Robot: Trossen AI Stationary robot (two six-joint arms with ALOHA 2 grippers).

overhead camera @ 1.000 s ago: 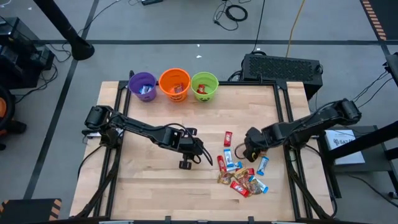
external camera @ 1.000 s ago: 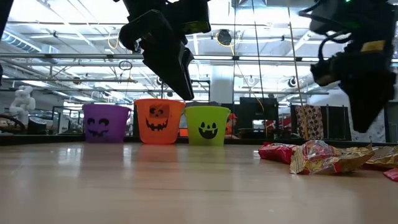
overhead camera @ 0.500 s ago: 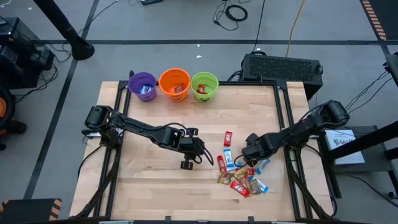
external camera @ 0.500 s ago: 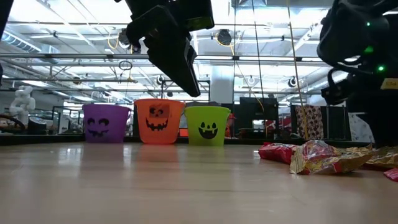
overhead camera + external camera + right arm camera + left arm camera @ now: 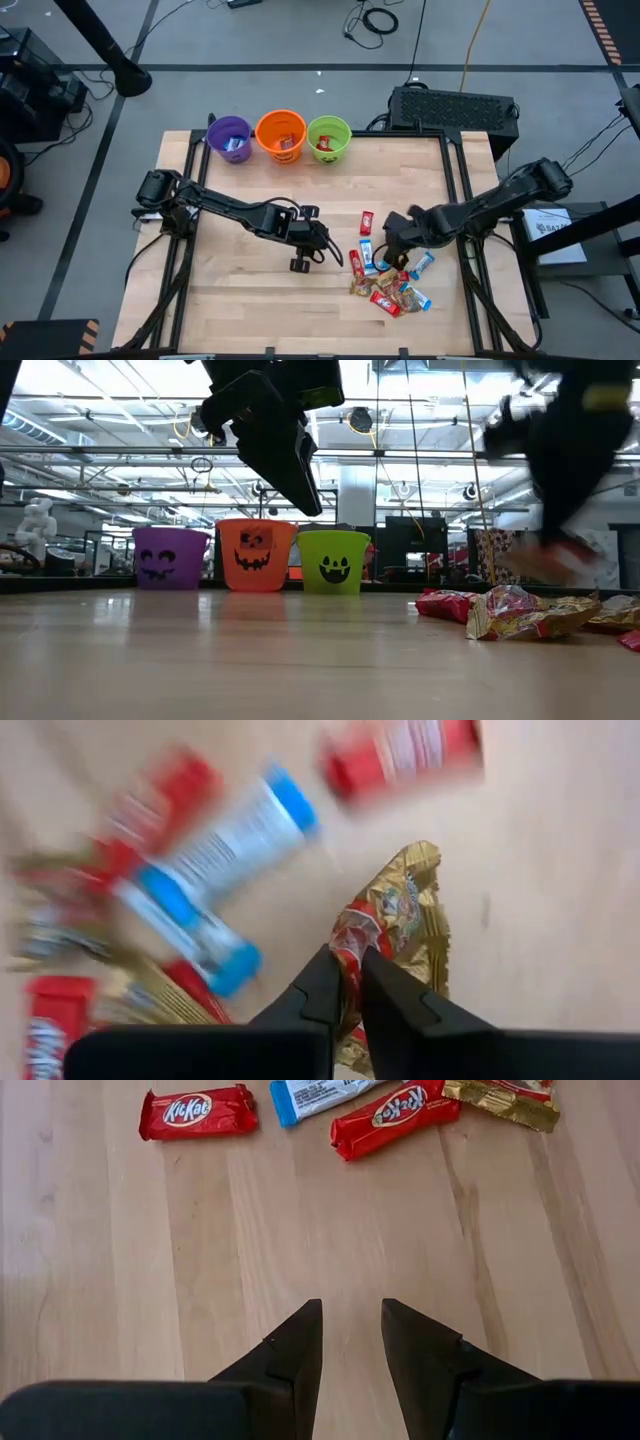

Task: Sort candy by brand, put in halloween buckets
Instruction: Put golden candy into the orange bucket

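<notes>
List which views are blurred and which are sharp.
Right wrist view: the candy pile is streaked with motion blur, while the gold-wrapped candy between the fingers stays sharper. Low view: the right arm is smeared. Left wrist view: sharp, KitKat wrapper readable. High view: sharp.

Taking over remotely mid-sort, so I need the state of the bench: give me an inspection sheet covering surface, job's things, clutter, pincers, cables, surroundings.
Surface: wooden table, bare apart from the items below.
Job's things: purple bucket, orange bucket and green bucket in a row at the far edge, each with candy inside; candy pile near the right arm, red, blue and gold wrappers.
Clutter: nothing seen.
Pincers: left pincer open, empty, hanging over bare wood beside the pile; right pincer shut on a gold-and-red wrapped candy above the pile.
Cables: loose cables on the floor beyond the table.
Surroundings: black case behind the table.
</notes>
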